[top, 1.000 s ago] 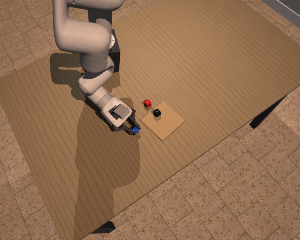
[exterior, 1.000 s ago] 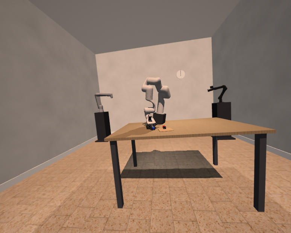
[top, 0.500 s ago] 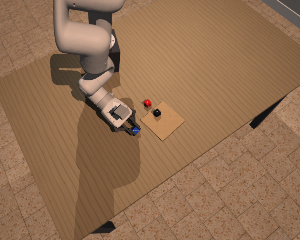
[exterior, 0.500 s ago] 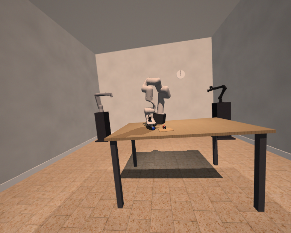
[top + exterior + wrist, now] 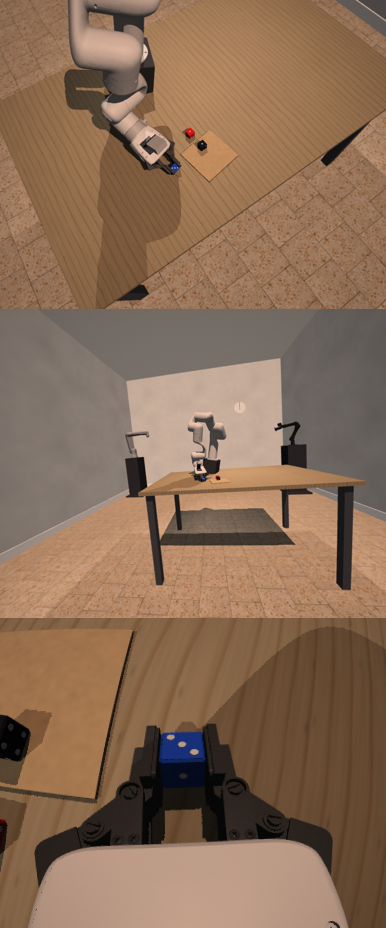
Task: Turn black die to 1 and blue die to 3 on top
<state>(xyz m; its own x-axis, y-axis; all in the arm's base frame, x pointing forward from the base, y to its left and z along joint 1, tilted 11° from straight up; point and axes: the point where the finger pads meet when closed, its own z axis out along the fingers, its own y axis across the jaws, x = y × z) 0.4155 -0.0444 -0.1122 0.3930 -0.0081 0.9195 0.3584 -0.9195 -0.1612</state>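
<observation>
My gripper (image 5: 176,169) (image 5: 182,742) is shut on the blue die (image 5: 174,168) (image 5: 203,479) (image 5: 182,754), with a finger against each side. The blue die shows 3 on its upper face and 1 on the face toward the gripper body. It is beside the mat, off its left corner in the top view; any gap under it is hard to tell. The black die (image 5: 202,145) (image 5: 218,478) (image 5: 15,738) stands on the mat (image 5: 212,167) (image 5: 222,481) (image 5: 65,668), showing 1 on top. The red die (image 5: 190,133) (image 5: 2,833) stands off the mat, showing 1 on top.
The wooden table (image 5: 257,80) (image 5: 274,476) carries the arm's dark base (image 5: 148,75) (image 5: 211,466). The red die is close to the mat edge and near the black die. The arm's shadow falls around the gripper.
</observation>
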